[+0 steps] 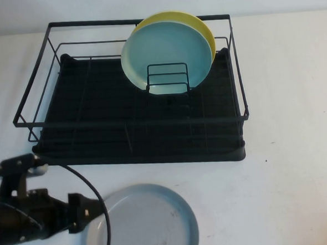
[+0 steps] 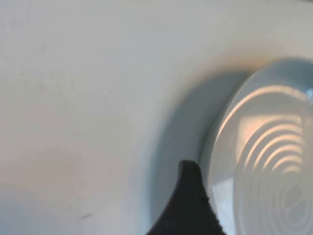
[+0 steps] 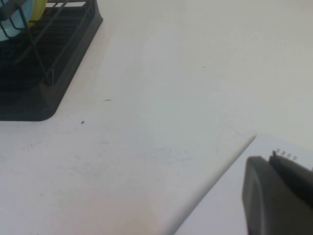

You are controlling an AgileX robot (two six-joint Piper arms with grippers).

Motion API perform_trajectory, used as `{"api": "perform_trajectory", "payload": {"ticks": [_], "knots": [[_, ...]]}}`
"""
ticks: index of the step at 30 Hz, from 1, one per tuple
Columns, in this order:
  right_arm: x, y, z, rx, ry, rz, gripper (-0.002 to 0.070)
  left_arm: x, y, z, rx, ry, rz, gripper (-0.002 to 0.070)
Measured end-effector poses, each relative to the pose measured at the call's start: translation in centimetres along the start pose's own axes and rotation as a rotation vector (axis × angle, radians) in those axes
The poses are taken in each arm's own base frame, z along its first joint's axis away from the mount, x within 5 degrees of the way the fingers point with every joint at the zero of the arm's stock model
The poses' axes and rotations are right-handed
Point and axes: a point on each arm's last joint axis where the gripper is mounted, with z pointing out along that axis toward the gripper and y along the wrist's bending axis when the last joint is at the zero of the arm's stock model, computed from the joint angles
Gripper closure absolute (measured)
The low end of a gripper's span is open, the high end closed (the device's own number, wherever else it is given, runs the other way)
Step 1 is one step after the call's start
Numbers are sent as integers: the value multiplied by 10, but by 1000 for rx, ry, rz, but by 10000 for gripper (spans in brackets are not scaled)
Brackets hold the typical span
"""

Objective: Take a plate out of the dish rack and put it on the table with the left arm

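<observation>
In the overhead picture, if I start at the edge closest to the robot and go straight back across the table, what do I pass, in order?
Left gripper beside the pale grey-blue plate lying on the table → black dish rack → teal plate standing in its holder → yellow plate behind it. The right gripper appears only in its own wrist camera, over the table.

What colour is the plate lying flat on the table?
Pale grey-blue with a bluer rim, the plate shows best in the high view, by the left gripper.
</observation>
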Motion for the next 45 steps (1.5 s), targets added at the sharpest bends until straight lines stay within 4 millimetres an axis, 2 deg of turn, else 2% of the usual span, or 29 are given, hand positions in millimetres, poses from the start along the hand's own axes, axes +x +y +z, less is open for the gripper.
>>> {"api": "perform_trajectory", "payload": {"ticks": [2, 3, 5, 7, 8, 9, 12, 18, 22, 26, 31, 36, 39, 42, 45], "knots": [[0, 0, 0, 0, 0, 0, 696, -5, -5, -12, -24, -65, 9, 212], [0, 0, 0, 0, 0, 0, 696, -10, -8, -21, -43, -113, 33, 247], [0, 0, 0, 0, 0, 0, 696, -17, -17, -42, -85, -219, 110, 333], [0, 0, 0, 0, 0, 0, 696, -20, -29, -66, -119, -321, 212, 471], [0, 0, 0, 0, 0, 0, 696, -18, -36, -78, -129, -360, 271, 543], [0, 0, 0, 0, 0, 0, 696, -15, -41, -86, -134, -385, 319, 582], [0, 0, 0, 0, 0, 0, 696, -4, -59, -111, -130, -457, 416, 648], [0, 0, 0, 0, 0, 0, 696, 21, -82, -143, -104, -557, 492, 674], [0, 0, 0, 0, 0, 0, 696, 41, -95, -149, -27, -496, 586, 675], [0, 0, 0, -1, 0, 2, 696, 50, -99, -155, -35, -523, 629, 676], [0, 1, 0, -6, 0, 16, 696, 56, -100, -162, -56, -563, 561, 676], [0, 1, 0, -6, 0, 18, 696, 62, -92, -167, -118, -686, 390, 676], [0, 1, 0, -7, 0, 18, 696, 73, -78, -163, -183, -765, 253, 677], [0, 1, 0, -7, 0, 20, 696, 87, -60, -154, -241, -839, 94, 677], [0, 1, 0, -7, 0, 20, 696, 96, -43, -142, -330, -874, 62, 678]]}}
